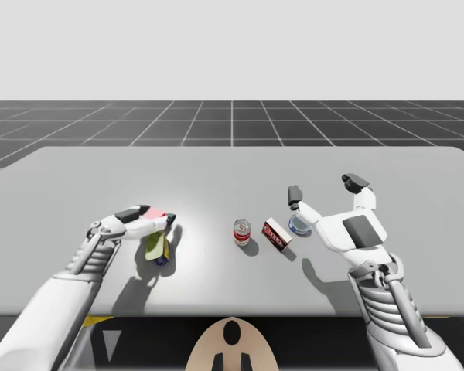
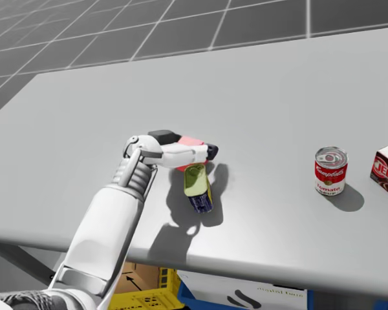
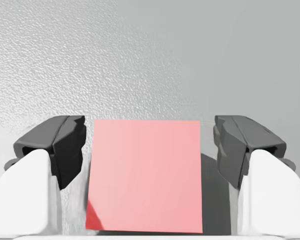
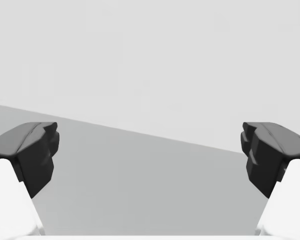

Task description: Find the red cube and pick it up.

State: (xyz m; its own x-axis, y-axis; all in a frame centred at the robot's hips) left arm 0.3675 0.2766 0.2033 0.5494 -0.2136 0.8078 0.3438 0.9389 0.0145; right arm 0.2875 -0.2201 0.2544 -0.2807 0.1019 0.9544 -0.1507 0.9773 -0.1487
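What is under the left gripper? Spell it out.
The red cube sits between the left gripper's open fingers, grey table below. A yellow-green container lies beside it; the gripper hides whether they touch.

Wide matte grey table (image 1: 232, 166), dark tiled grid floor (image 1: 232, 120) running back to a pale blank backdrop, bright uneven light, dark shadows, yellow crate (image 2: 139, 298) and cardboard box (image 2: 134, 274) beneath the table's near edge.
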